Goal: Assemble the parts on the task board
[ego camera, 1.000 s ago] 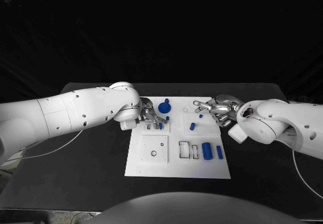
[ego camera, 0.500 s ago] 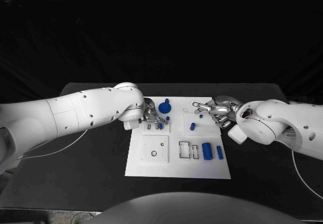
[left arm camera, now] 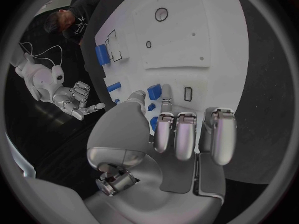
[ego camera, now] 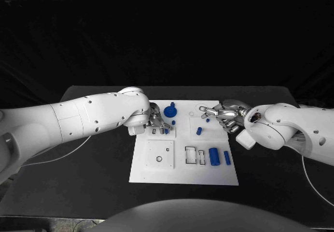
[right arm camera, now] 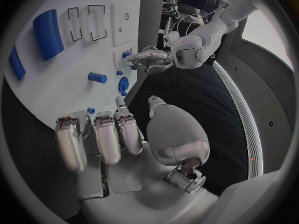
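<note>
— As the left arm swings further in over the board point(ego camera: 182, 170), what do you make of it compared with a second ago?

— Its white bulk now covers more of the board's upper left corner, and the left robot hand point(ego camera: 157, 119) sits lower over the cluster of small parts point(ego camera: 165, 129) there. The board itself and the parts on it lie where they were.

— Is that hand gripping anything?

— I cannot tell. In the left wrist view the left robot hand point(left arm camera: 169, 147) has its fingers stretched toward a square blue block point(left arm camera: 154, 90), with thumb and fingers either side of a couple of tiny blue bits, but whether it pinches one is hidden.

— And the other side?

— The right robot hand point(ego camera: 221, 115) has barely shifted; it hovers at the board's upper right edge, fingers apart and loosely curved, holding nothing. The right wrist view agrees: the hand point(right arm camera: 115, 144) is empty above the white surface.

— Where do the remaining parts lie?

— A gear-like part point(ego camera: 170, 112) is at the upper middle, a peg point(ego camera: 199, 130) stands upright at centre right, and a thick cylinder point(ego camera: 214, 156) and a slim one point(ego camera: 227, 157) rest at lower right, beside two empty slots point(ego camera: 195, 155).

— So, for the task?

— I judge the left hand is closing in for a pick or a seat at upper left; most of the assembly looks undone.
</note>
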Controlling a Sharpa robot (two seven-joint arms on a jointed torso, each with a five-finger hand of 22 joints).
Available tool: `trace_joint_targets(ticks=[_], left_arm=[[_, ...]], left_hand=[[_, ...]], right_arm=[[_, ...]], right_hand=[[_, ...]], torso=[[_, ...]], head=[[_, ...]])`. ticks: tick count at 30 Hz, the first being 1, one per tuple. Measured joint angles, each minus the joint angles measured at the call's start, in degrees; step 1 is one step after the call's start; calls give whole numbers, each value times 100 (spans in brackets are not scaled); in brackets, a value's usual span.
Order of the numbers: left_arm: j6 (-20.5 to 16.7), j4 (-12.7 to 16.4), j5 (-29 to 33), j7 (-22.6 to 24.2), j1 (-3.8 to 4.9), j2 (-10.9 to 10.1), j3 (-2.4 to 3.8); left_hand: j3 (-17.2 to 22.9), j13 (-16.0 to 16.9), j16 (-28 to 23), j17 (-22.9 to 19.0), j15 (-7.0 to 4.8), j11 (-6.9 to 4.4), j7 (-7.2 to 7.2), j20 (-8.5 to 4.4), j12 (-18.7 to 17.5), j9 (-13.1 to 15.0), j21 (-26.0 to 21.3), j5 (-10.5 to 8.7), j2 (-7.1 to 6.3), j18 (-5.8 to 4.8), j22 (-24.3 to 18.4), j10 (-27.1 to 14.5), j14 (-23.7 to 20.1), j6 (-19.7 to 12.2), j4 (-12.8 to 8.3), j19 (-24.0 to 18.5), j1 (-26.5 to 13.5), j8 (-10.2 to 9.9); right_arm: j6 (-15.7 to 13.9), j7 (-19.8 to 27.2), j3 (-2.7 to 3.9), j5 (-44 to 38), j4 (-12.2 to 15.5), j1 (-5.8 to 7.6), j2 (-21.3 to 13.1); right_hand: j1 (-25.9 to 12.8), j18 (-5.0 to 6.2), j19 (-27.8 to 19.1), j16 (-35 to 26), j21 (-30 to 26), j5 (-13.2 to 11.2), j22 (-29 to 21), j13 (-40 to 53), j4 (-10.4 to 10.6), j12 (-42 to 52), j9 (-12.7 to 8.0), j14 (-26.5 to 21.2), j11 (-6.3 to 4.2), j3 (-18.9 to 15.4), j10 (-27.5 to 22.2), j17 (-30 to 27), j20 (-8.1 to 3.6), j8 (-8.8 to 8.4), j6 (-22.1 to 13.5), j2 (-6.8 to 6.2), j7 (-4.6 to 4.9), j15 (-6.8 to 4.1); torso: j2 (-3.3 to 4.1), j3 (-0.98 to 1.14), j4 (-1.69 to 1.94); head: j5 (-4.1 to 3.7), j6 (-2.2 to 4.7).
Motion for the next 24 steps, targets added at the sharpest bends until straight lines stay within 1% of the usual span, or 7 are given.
trace_joint_targets(ticks=[3, 7, 10, 11, 13, 14, 24], left_arm=[[-4, -4, -8, -3, -6, 16, 0], [-6, -18, -15, -4, -10, 40, 0], [-5, -30, -18, -6, -13, 57, 0], [-4, -33, -19, -7, -14, 60, 0], [-3, -43, -20, -8, -16, 64, 0], [-3, -47, -20, -9, -16, 64, 0], [-6, -79, -34, -24, -18, 65, 2]], left_hand=[[0, 0, 0, 0, 0, 0, 0, 0, 0, 31, 0, 26, 37, 0, 0, 0, 0, 0, 0, 0, 37, 0], [27, 3, 0, 0, 0, -20, -21, 0, 0, 78, 0, 47, 46, 0, 0, -21, 0, -20, 7, 0, 149, 0], [33, 5, 0, 0, 0, -20, -21, 0, 0, 93, 0, 47, 51, 0, 0, -21, 0, -21, 1, 0, 156, 0], [33, 5, 0, 0, 0, -20, -21, 0, 0, 100, 0, 47, 75, 0, 0, -21, 0, -21, 1, 0, 180, 0], [49, 4, 0, 0, 0, -20, -21, 0, 0, 110, 0, 64, 62, -1, 0, -21, 0, -20, 17, 0, 194, 0], [48, 5, 0, 0, 0, -20, -21, 0, 0, 115, 0, 80, 76, 0, 0, -21, 0, -20, 17, 0, 226, 0], [64, 4, 0, -1, 0, -20, 0, 0, 0, 129, 0, 80, 76, 0, 0, -21, 0, -41, 1, 0, 226, -21]], right_arm=[[4, -4, 0, -1, 1, -4, 1], [8, -8, 0, -2, 3, -10, -5], [9, -9, 0, -2, 8, -15, -17], [9, -9, 0, -2, 9, -16, -20], [9, -9, 0, -2, 9, -18, -28], [9, -9, 0, -2, 9, -19, -31], [13, -19, 0, -3, 7, -40, -38]], right_hand=[[0, 0, 0, 0, 0, 0, 0, 0, 0, 0, 0, 0, 0, 0, 0, 0, 0, 0, 0, 0, 0, 0], [0, 0, 0, 0, 0, 0, -1, 0, 0, 0, 0, 0, 0, 0, 0, 1, 0, 0, 0, 0, 0, 0], [0, -1, 0, 0, 0, 0, -1, 0, 0, 0, 0, 0, 0, 0, 0, 5, 0, 0, 0, 0, 0, 0], [0, 0, 0, 0, 0, 0, -1, 0, 0, 0, -1, 0, 0, 0, 0, 5, 0, 0, 0, 0, 0, 0], [0, 0, 0, 0, 0, 0, -1, 0, 0, 0, -1, 0, 0, 0, 0, 5, 0, 0, 0, 0, 0, 0], [0, 0, 0, 0, 0, 0, -1, 0, 0, 0, 0, 0, 0, 0, 0, 5, 0, 0, 0, 0, 0, 0], [0, 0, 0, 0, 0, 0, -2, 0, 0, 0, -1, 0, 0, 0, 0, 4, 0, 0, 0, 0, 0, 0]], torso=[[0, 0, -1], [1, -2, -3], [2, -1, -3], [2, -1, -3], [2, 0, -3], [2, 0, -3], [2, 0, -6]], head=[[0, 0], [-2, 0], [-8, 0], [-9, 0], [-10, 0], [-10, 0], [-10, 0]])
